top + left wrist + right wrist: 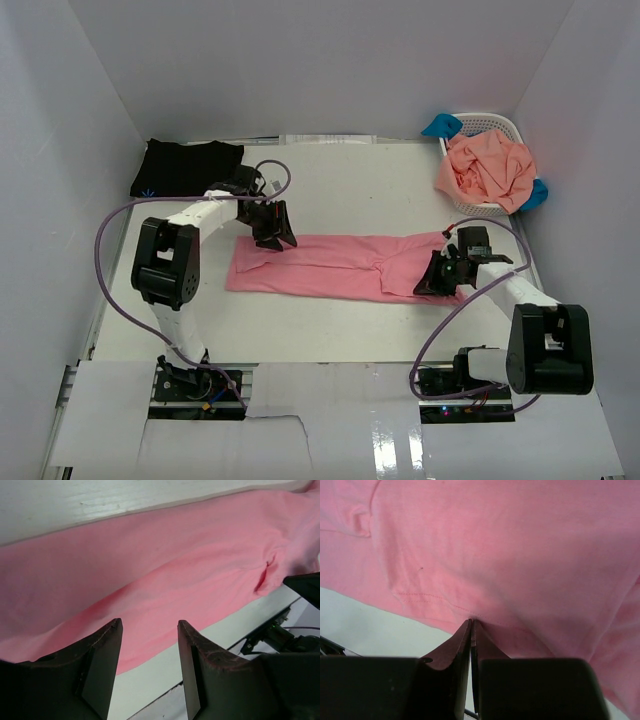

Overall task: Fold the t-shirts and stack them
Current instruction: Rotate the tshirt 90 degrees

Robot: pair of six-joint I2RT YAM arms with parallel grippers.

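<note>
White-walled booth, white surface (pixel 330 190) below, and looking down at the rose-pink t-shirt (pixel 330 265) lying flat across the middle, long axis running left to right between the two arms. Watching the right tool (pixel 471 625) now: pressed tight together at the shirt's right end, pinching a fold of pink cloth right at the tips. Switching to the left tool (pixel 149 625): spread apart over the shirt's left part by the far edge, gripping nothing, and whether touching the cloth or hanging just above it, hard telling from these views. Reading the layout as one arm per end, right arm nearer the right end and already gripping, left arm nearer the left end and not yet closing. Judging the coming fold as turning on that long axis, so probably needing a grip at the left before any lifting, or else risking the cloth dragging and bunching. Glancing around: black t-shirt (pixel 190 165) lying at the far left corner, salmon-orange t-shirt (pixel 490 165) and blue t-shirt (pixel 440 126) heaped in the white basket (pixel 500 125) at the far right, well apart from both tools.
</note>
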